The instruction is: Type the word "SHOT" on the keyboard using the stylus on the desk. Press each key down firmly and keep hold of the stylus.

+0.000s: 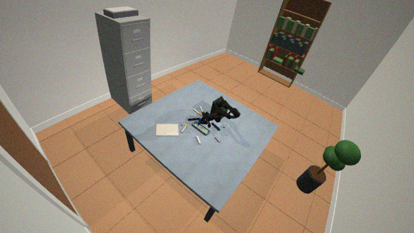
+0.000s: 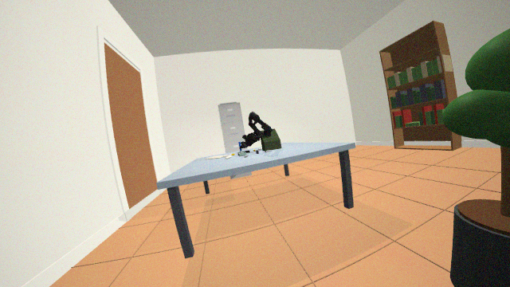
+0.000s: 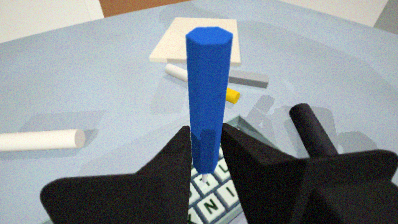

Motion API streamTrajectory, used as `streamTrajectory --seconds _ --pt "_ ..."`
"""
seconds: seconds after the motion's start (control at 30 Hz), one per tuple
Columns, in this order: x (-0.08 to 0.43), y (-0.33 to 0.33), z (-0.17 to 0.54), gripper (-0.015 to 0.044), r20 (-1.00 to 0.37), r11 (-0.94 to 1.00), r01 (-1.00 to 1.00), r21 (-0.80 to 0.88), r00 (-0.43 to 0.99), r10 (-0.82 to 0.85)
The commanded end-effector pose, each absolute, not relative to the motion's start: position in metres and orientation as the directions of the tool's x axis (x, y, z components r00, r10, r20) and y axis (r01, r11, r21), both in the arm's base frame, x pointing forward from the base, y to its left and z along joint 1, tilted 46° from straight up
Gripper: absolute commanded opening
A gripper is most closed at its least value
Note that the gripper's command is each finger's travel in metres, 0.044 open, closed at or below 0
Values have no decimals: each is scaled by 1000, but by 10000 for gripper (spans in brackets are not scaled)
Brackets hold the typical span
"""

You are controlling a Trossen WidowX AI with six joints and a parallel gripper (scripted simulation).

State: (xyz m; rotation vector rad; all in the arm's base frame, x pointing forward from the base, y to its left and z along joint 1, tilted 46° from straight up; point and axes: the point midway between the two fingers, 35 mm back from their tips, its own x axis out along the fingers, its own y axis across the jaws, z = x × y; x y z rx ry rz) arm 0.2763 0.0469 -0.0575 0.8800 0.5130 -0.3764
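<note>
Jaws (image 1: 203, 120) (image 2: 242, 146): pinched on stylus (image 1: 200, 120) (image 2: 240, 146) (image 3: 209, 90), upright. Tip: at or just over T key (image 3: 205, 183). Picking-up: done. Letters typed: cannot tell; possibly only T left.

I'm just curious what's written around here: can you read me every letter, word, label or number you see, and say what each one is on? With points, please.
"N": a key of the keyboard (image 1: 200, 128) (image 3: 211, 205), below the stylus (image 3: 209, 100).
"I": the key beside the N.
"T": the key at the stylus tip, partly covered by it.
Other keys: cut off, covered or too small to read for certain.
Filing cabinet (image 1: 139, 53) (image 2: 232, 123) drawer labels: too small to read.
</note>
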Motion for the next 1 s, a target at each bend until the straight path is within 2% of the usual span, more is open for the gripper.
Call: streamTrajectory --seconds 0.0,0.97 --pt "276 48 -60 81 -571 584 515 628 814 -104" --pt "277 21 -35 84 -569 580 515 631 816 -106"
